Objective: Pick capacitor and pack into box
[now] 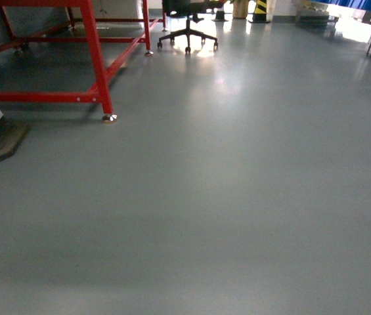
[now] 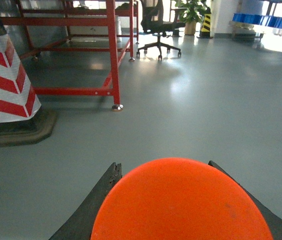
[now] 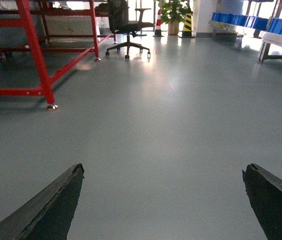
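Left wrist | orange object [image 2: 180,202] (round) between left claw [image 2: 163,175] fingers

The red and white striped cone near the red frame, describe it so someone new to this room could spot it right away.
Start at the red metal frame standing on the grey floor. Just to its left, nearer the robot than the frame's front foot, stands the cone. Its diagonal red and white stripes and dark, chunky base set it apart from the distant yellow and black marker beside the potted plant.

Grey floor [image 1: 238,197] — red steel frame [image 1: 96,59], striped cone [image 2: 8,75], black office chair [image 1: 187,26] beyond.
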Motion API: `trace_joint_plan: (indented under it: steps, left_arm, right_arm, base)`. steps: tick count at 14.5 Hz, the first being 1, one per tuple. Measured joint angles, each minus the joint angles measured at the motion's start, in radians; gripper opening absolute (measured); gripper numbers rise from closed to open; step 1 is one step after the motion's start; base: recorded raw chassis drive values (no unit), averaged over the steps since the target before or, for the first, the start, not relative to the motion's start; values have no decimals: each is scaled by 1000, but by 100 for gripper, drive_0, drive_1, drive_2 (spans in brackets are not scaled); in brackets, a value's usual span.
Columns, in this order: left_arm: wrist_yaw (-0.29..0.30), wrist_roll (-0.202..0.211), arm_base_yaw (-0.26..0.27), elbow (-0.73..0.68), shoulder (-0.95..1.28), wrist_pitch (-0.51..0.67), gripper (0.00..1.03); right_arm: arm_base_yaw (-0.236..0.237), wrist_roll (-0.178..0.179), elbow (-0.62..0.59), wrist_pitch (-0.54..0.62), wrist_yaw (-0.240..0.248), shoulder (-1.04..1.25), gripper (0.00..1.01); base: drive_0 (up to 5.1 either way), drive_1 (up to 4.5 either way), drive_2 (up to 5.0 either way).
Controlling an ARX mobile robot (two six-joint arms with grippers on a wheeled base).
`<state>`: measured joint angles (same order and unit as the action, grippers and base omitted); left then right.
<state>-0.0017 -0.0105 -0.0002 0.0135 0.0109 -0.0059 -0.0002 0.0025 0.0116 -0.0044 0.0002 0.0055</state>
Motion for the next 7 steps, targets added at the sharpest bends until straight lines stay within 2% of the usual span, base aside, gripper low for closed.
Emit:
trace_joint_plan:
  steps: [7]
  left_arm:
    - [1,0,0,0,0,1,43]
  right_arm:
    - [0,0,0,0,0,0,98]
  base:
    - [-506,239,239]
